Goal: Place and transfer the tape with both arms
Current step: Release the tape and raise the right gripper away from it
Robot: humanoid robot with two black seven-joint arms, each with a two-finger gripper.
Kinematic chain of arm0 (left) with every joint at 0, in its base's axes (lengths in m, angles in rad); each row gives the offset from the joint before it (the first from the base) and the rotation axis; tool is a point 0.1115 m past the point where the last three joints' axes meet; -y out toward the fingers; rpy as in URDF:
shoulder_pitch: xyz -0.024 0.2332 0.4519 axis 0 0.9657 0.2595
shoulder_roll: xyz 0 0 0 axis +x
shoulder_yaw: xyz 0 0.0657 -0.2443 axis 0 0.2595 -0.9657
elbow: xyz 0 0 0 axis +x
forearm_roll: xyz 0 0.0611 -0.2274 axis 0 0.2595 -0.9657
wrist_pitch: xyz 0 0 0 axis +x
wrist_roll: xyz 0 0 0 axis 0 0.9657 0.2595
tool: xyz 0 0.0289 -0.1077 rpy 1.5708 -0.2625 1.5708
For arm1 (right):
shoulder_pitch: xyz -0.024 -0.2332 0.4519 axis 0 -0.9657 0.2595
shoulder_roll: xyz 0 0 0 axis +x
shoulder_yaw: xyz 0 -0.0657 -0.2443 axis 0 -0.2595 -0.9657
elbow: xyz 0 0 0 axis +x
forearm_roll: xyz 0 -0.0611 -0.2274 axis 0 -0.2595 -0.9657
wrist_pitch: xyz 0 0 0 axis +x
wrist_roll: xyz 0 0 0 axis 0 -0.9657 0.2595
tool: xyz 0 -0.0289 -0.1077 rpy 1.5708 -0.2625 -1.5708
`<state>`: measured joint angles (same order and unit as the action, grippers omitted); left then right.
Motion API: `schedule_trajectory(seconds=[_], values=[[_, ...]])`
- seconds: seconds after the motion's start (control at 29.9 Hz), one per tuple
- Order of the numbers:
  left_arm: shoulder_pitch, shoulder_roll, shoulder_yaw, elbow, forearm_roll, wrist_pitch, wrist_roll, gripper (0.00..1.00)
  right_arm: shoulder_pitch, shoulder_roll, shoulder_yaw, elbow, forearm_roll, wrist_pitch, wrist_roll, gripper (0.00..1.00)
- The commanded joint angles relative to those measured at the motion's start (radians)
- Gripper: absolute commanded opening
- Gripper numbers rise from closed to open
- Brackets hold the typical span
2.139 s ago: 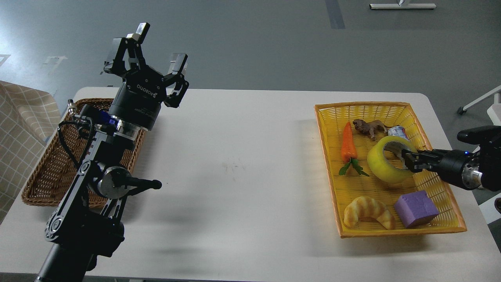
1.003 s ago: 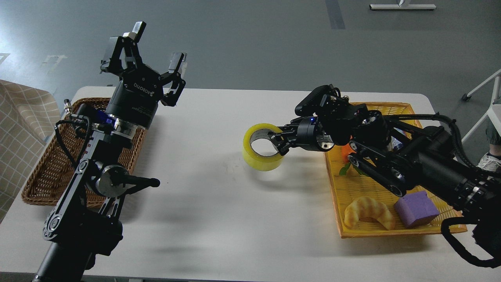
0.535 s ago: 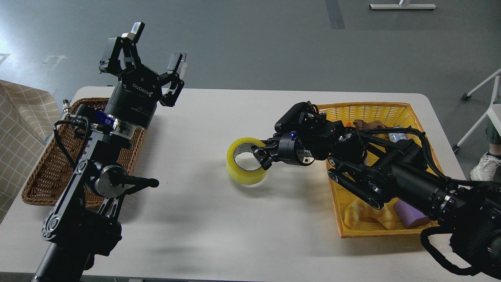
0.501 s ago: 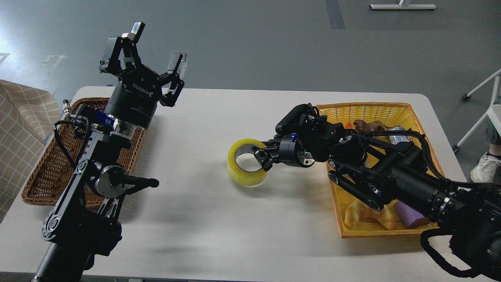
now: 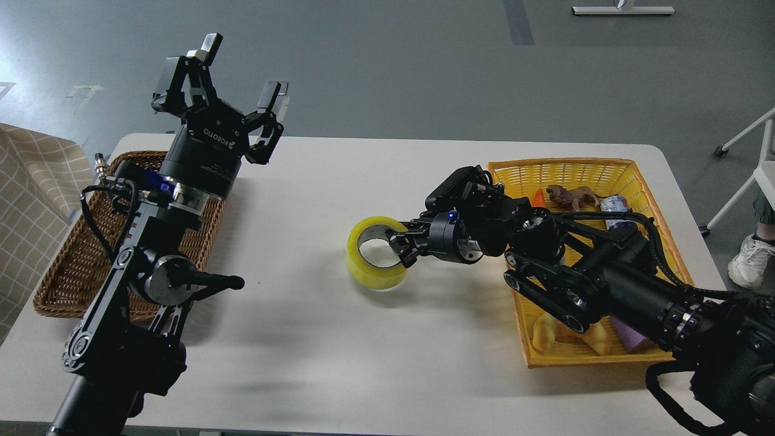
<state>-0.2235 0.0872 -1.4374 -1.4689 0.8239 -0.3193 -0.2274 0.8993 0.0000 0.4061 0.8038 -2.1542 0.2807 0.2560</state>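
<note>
Tape (image 5: pixel 376 254) sits low over the middle of the table (image 5: pixel 363 339), its rim pinched by the right gripper (image 5: pixel 396 245), and could roll away if released while tilted, with the spread-fingered left gripper (image 5: pixel 219 75) well apart.

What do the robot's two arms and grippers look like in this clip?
Both arms are black and jointed, with silver joint discs and loose black cables. The left gripper is a two-finger unit with linkage fingers and pale pads, its round black body printed ROBOTIQ in white above a silver ring and blue patch. The right gripper is also black, with a small blue light; no marking is readable on it.
</note>
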Motion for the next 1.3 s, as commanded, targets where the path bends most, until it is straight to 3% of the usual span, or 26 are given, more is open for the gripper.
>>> schedule_trajectory(seconds=[0.0, 0.17, 0.2, 0.23, 0.33, 0.43, 0.57, 0.8, 0.94, 1.07, 1.17, 1.27], values=[[0.004, 0.000, 0.000, 0.001, 0.001, 0.002, 0.000, 0.98, -0.020, 0.000, 0.013, 0.003, 0.002, -0.009, 0.000, 0.37], [0.010, 0.005, -0.008, 0.001, 0.001, 0.003, 0.000, 0.98, -0.033, 0.000, 0.016, 0.003, 0.010, -0.054, 0.000, 0.66], [0.010, 0.008, -0.017, 0.001, 0.001, 0.003, 0.002, 0.98, -0.037, 0.000, 0.023, 0.000, 0.010, -0.063, 0.000, 0.83], [0.010, 0.009, -0.021, 0.001, 0.001, 0.008, 0.002, 0.98, -0.039, 0.000, 0.046, -0.002, 0.011, -0.070, 0.000, 0.89], [0.012, 0.017, -0.023, 0.001, 0.001, 0.011, 0.000, 0.98, -0.040, 0.000, 0.105, -0.005, 0.011, -0.074, 0.000, 0.90], [0.012, 0.020, -0.026, 0.001, 0.000, 0.023, 0.005, 0.98, -0.040, 0.000, 0.172, 0.002, 0.011, -0.080, 0.000, 0.98], [0.010, 0.031, -0.026, 0.001, 0.000, 0.051, 0.010, 0.98, -0.025, 0.000, 0.285, 0.023, 0.017, -0.153, -0.001, 1.00], [0.003, 0.080, -0.012, -0.001, 0.004, 0.083, 0.014, 0.98, -0.049, 0.000, 0.560, 0.239, 0.099, -0.164, -0.003, 1.00], [-0.016, 0.102, -0.014, -0.001, 0.009, 0.088, 0.000, 0.98, -0.152, 0.000, 0.759, 0.417, 0.300, -0.160, -0.033, 1.00], [-0.037, 0.102, -0.018, -0.007, 0.012, 0.080, -0.018, 0.98, -0.207, -0.027, 0.819, 0.541, 0.590, -0.143, -0.093, 1.00], [-0.037, 0.102, -0.011, -0.028, 0.015, 0.071, -0.076, 0.98, -0.246, -0.057, 0.847, 0.612, 0.819, -0.144, -0.095, 1.00], [-0.039, 0.095, -0.008, -0.048, 0.018, 0.078, -0.086, 0.98, -0.298, -0.058, 0.890, 0.681, 1.060, -0.146, -0.096, 1.00]])
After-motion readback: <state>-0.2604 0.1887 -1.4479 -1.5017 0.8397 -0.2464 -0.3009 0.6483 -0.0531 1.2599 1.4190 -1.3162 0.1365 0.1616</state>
